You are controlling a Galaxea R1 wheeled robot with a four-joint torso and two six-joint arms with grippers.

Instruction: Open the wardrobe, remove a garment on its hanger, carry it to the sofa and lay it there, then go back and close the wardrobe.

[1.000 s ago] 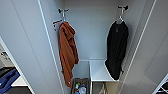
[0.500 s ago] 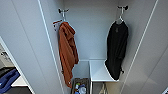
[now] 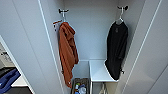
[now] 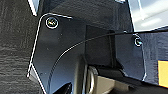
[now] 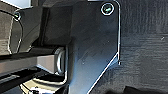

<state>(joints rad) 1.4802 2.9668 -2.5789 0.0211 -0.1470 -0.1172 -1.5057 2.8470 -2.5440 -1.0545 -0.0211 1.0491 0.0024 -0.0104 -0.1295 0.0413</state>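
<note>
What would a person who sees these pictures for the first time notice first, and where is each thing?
The eye goes first to the open wardrobe, its white doors swung wide to either side. Inside, a rust-orange hooded garment hangs from a hook on the left, and the black garment hangs on a white hanger on the right, above a low white shelf. Below the orange one stands a small crate of assorted items.

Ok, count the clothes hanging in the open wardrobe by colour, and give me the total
Rust-orange garment: 1
Black garment: 1
Total hanging in the wardrobe: 2
</note>
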